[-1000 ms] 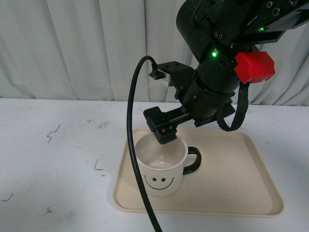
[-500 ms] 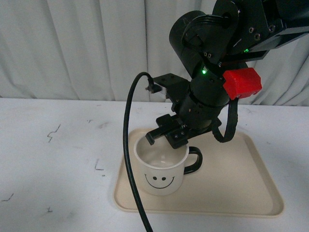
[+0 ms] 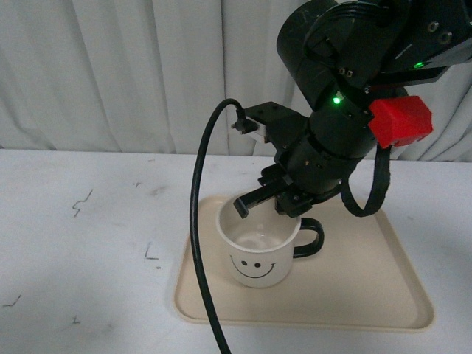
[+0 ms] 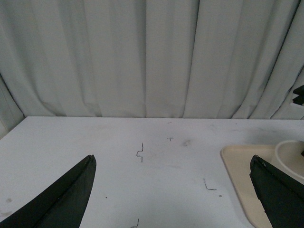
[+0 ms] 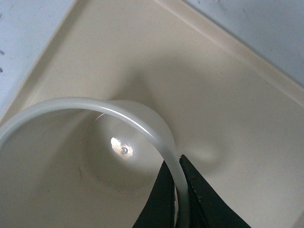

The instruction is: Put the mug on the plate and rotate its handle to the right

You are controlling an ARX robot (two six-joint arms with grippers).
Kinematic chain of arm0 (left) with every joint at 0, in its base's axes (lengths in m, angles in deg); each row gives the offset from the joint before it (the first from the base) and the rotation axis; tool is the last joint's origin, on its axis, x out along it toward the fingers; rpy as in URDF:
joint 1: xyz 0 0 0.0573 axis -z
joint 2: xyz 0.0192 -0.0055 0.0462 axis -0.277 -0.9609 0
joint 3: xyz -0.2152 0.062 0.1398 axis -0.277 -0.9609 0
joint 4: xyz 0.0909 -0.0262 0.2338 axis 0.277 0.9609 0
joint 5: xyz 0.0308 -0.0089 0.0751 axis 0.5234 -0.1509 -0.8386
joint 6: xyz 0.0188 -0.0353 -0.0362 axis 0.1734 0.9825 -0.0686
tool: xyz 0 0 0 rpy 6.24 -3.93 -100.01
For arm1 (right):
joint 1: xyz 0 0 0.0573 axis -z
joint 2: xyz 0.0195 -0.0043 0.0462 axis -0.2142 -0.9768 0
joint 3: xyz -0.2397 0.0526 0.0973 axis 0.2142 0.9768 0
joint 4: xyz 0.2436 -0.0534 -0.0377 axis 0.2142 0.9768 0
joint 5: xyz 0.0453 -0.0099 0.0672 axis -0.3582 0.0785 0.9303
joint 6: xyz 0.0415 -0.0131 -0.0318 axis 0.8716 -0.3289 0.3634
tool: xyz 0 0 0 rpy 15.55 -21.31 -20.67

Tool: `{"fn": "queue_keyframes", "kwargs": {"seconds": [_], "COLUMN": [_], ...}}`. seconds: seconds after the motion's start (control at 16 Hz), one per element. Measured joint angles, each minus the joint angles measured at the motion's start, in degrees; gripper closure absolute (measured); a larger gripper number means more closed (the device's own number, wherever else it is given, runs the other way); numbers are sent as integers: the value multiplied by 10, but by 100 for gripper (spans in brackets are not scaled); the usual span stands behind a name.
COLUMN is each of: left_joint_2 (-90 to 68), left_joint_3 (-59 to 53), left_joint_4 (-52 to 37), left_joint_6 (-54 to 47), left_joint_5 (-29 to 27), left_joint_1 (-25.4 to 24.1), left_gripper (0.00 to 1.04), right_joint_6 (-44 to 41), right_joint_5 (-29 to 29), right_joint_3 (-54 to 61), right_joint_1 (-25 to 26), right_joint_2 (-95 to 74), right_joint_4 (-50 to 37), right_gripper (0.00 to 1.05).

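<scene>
The cream-white mug with a black smiley face stands upright on the beige plate, left of the plate's middle. Its black handle points to the right. My right gripper comes down from above and is shut on the mug's far rim, one finger inside and one outside. The right wrist view shows the rim pinched between the black fingers over the plate. My left gripper is open and empty over the white table, left of the plate; it is out of the front view.
The white table carries small black marks. A black cable hangs from the right arm past the mug's left side. A grey curtain closes the back. The mug's rim shows at the edge of the left wrist view.
The right gripper has shifted to the right with the mug's rim in it. The mug has slid right on the plate, handle still pointing right.
</scene>
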Motion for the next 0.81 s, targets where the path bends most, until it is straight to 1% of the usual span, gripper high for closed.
{"fn": "queue_keyframes", "kwargs": {"seconds": [0.12, 0.38, 0.56, 0.81], "left_joint_2": [0, 0, 0, 0], "left_joint_3": [0, 0, 0, 0], "left_joint_4": [0, 0, 0, 0], "left_joint_6": [0, 0, 0, 0], "left_joint_5": [0, 0, 0, 0], "left_joint_1": [0, 0, 0, 0], "left_gripper": [7, 7, 7, 7], "right_joint_6": [-21, -72, -98, -110], "right_joint_5": [14, 74, 95, 92], "right_joint_3": [39, 105, 139, 145], "right_joint_1": [14, 65, 85, 96], "right_joint_2": [42, 109, 110, 103], "right_joint_4": [-5, -17, -34, -54], "right_gripper": [102, 102, 102, 102]}}
